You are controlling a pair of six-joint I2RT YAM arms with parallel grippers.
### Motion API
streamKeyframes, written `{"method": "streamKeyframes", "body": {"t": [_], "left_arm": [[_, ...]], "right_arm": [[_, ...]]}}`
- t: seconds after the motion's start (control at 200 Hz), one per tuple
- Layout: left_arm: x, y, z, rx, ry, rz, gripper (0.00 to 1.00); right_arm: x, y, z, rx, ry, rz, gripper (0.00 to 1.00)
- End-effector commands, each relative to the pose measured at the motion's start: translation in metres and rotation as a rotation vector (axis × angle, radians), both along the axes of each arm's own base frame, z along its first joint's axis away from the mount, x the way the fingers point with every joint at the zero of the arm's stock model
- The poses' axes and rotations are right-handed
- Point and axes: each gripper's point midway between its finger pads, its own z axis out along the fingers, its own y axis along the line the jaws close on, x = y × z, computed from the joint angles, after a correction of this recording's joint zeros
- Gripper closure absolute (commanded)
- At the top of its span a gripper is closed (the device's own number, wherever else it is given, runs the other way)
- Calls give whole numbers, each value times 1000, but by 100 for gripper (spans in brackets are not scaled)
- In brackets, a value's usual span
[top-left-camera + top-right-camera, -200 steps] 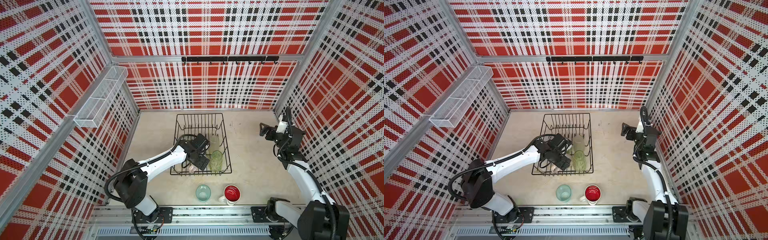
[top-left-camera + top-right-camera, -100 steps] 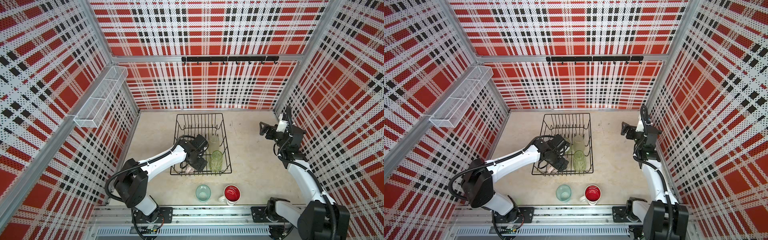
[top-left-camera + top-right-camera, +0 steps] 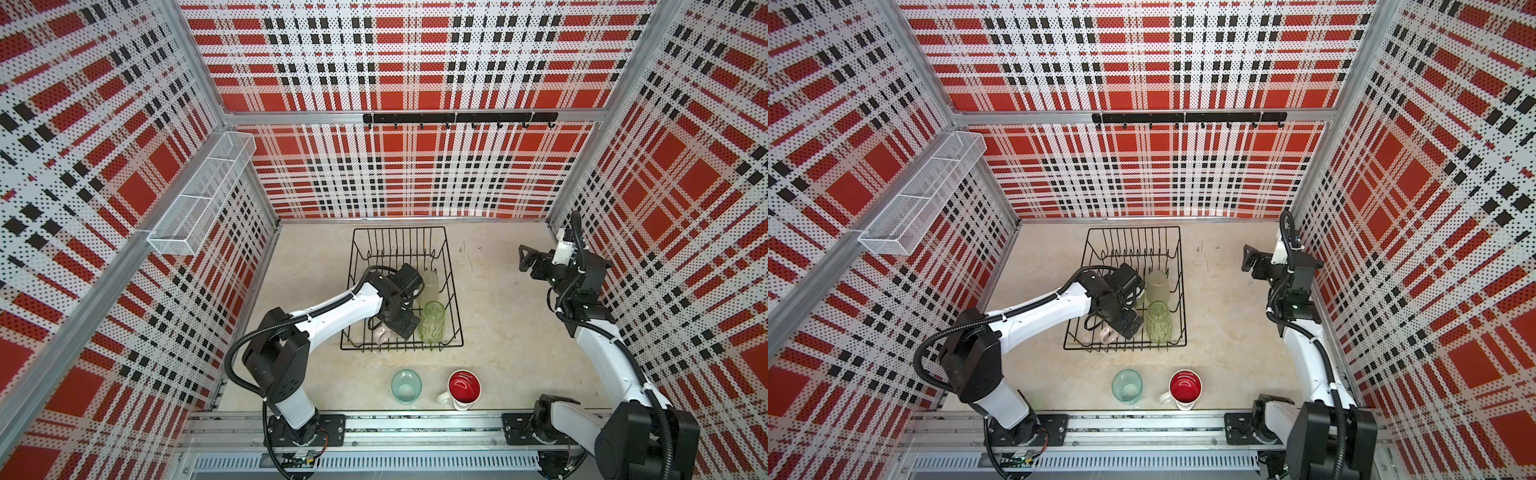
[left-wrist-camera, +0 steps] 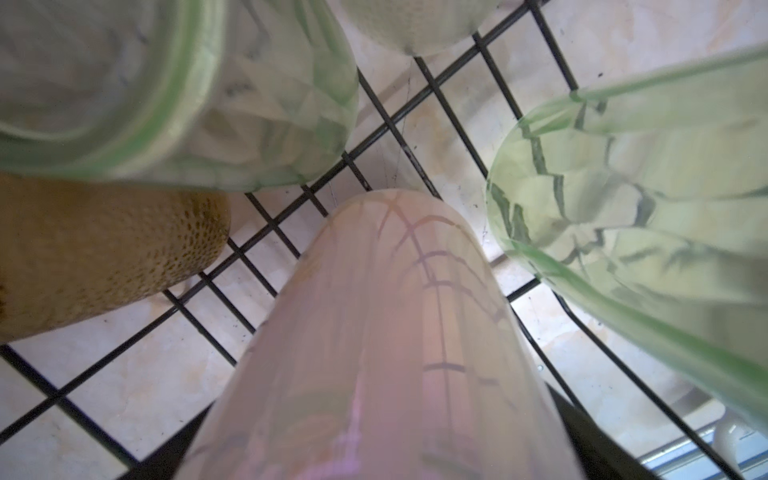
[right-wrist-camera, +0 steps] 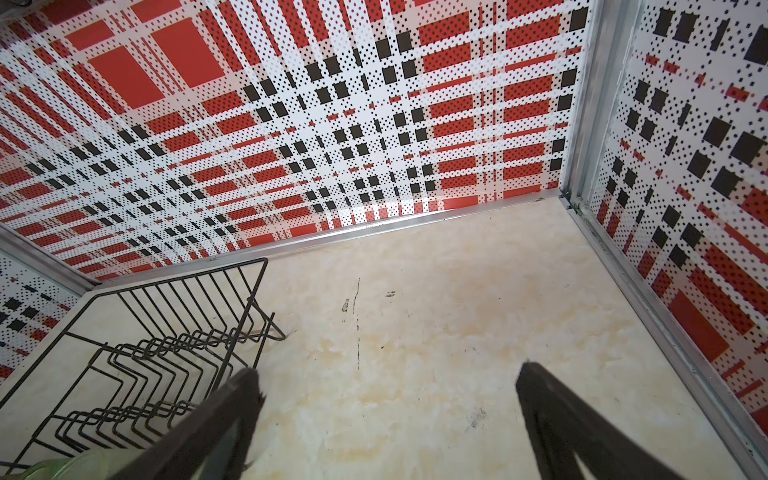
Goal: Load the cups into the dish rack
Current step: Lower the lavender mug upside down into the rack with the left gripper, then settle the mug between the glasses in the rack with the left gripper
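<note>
The black wire dish rack (image 3: 399, 232) (image 3: 1133, 232) holds a frosted pale tumbler (image 3: 430, 284), a green tumbler (image 3: 432, 322) and a pink mug (image 3: 381, 332) (image 4: 374, 332). My left gripper (image 3: 399, 328) (image 4: 372, 415) reaches down into the rack, open, with its jaws standing wide on either side of the pink mug. The left wrist view also shows an amber tumbler (image 4: 104, 249) and a second green tumbler (image 4: 249, 104) in the rack. A teal tumbler (image 3: 406, 386) and a white mug (image 3: 464, 388) with a red inside stand on the floor in front. My right gripper (image 3: 525, 259) (image 5: 388, 372) hangs open and empty to the right.
A white mesh shelf (image 3: 199, 195) is fixed to the left wall and a black hook rail (image 3: 457, 118) to the back wall. Plaid walls close in three sides. An aluminium rail (image 3: 374, 424) carrying both arm bases runs along the front.
My left gripper has shifted slightly inside the rack and its jaws have spread a little wider round the pink mug. The right arm has not moved.
</note>
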Motion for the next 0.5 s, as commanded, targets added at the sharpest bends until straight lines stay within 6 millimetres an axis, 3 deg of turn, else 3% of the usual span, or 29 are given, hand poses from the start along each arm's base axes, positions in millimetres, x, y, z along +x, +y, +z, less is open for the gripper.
{"method": "streamKeyframes", "body": {"t": [0.0, 0.311, 0.496], "left_arm": [[6, -6, 13, -15, -31, -14, 1], [11, -5, 25, -27, -67, -5, 0], [5, -13, 31, -80, -47, -30, 8]], "right_arm": [[0, -3, 9, -21, -17, -6, 0], [-1, -3, 8, -20, -14, -2, 0], [-1, -3, 8, -20, -14, -2, 0]]}}
